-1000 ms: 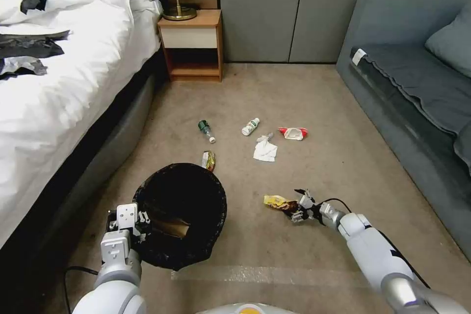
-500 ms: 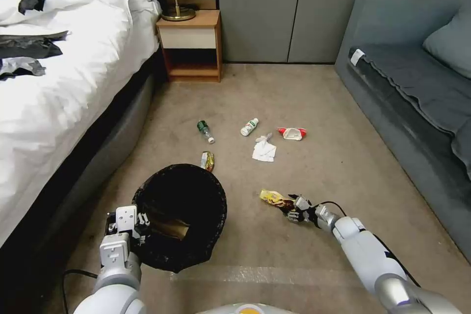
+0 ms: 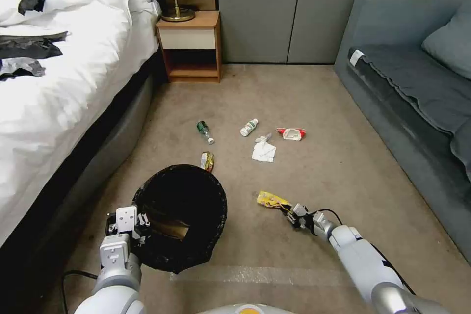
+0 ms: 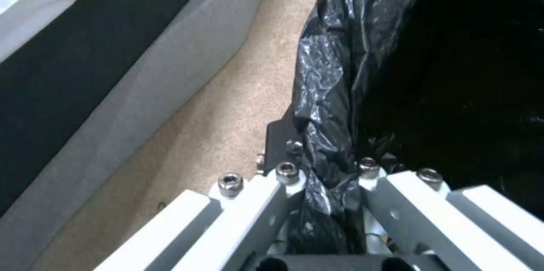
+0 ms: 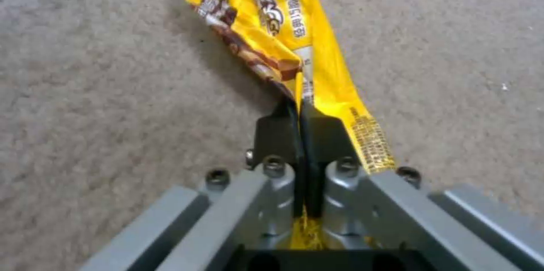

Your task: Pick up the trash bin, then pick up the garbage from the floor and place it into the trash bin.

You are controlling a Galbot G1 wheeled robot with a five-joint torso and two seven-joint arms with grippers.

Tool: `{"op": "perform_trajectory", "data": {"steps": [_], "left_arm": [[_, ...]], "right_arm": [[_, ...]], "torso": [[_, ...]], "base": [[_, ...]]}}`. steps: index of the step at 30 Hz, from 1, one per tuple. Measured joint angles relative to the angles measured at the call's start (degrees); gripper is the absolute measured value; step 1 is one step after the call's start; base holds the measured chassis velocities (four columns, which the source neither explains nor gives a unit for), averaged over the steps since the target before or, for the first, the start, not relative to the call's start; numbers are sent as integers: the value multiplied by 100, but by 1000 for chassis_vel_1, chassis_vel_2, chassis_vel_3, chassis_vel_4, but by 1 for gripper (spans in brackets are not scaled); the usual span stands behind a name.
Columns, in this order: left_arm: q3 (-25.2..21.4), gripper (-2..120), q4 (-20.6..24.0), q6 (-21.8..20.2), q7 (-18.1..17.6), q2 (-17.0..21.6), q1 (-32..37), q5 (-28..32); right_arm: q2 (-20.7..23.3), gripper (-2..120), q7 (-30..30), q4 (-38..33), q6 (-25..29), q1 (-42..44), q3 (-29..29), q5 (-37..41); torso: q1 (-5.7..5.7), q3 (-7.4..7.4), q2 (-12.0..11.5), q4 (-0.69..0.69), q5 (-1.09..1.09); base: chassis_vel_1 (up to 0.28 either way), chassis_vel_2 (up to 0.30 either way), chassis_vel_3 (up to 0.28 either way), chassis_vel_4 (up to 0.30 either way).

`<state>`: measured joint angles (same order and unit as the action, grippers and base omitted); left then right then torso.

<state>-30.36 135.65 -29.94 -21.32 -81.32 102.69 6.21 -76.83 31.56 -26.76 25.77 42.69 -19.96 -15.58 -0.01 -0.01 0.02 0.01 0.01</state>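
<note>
Lower left of the head view: left gripper [image 3: 140, 225] clamped on the bag-lined rim of the trash bin [image 3: 181, 216]. Lower centre-right: right gripper [image 5: 300, 135] pinched on one end of the yellow wrapper [image 5: 272, 29], probably light, limp, slippery film, best held by that flat edge. Farther up: tissue [image 3: 264, 151] and bottle [image 3: 249, 127] lying on the floor [image 3: 319, 108].

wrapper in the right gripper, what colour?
Yellow with brown print; the wrapper, pinched in the right gripper, shows best in the right wrist view.

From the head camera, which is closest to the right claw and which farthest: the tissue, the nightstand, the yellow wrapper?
1. Yellow wrapper: pinched in the right gripper itself.
2. Tissue: on the carpet farther ahead, mid-floor.
3. Nightstand: by the far wall, beside the bed.
</note>
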Motion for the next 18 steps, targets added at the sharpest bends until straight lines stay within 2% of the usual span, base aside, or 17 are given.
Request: {"op": "perform_trajectory", "data": {"steps": [12, 18], "left_arm": [[27, 0, -5, 1, 4, -11, -36, 3], [29, 0, -10, 2, 4, -8, -53, 4]], "right_arm": [[6, 0, -135, -47, 11, 106, -4, 37], [1, 0, -287, -293, 243, 256, 29, 481]], "torso": [[0, 0, -1, 1, -1], [2, 4, -3, 0, 5]], "base": [[0, 0, 0, 0], [0, 0, 0, 0]]}}
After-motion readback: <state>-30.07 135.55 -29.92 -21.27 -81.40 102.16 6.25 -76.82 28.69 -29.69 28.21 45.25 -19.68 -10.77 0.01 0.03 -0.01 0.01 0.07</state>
